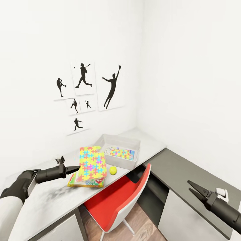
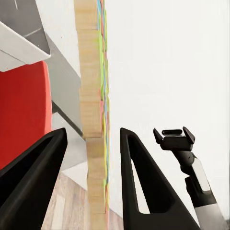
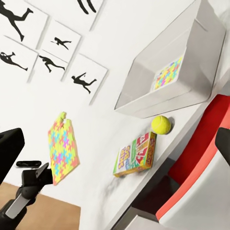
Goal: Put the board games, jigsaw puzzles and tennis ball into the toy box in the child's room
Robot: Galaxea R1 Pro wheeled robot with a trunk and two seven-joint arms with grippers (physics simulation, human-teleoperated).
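At lower left, the left gripper (image 1: pixel 76 168), jaws spread, straddles the puzzle's (image 1: pixel 92 161) edge above a board game (image 1: pixel 87 181). Lower right, the right gripper (image 1: pixel 195 189) hangs open. Mid-frame lies the ball (image 1: pixel 113 170). Farther, the toy box (image 1: pixel 134 144) holds one puzzle; most remains.

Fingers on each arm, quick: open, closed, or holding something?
Left gripper: fingers straddle the jigsaw puzzle's edge; grip cannot be told.
Right gripper: open, empty.
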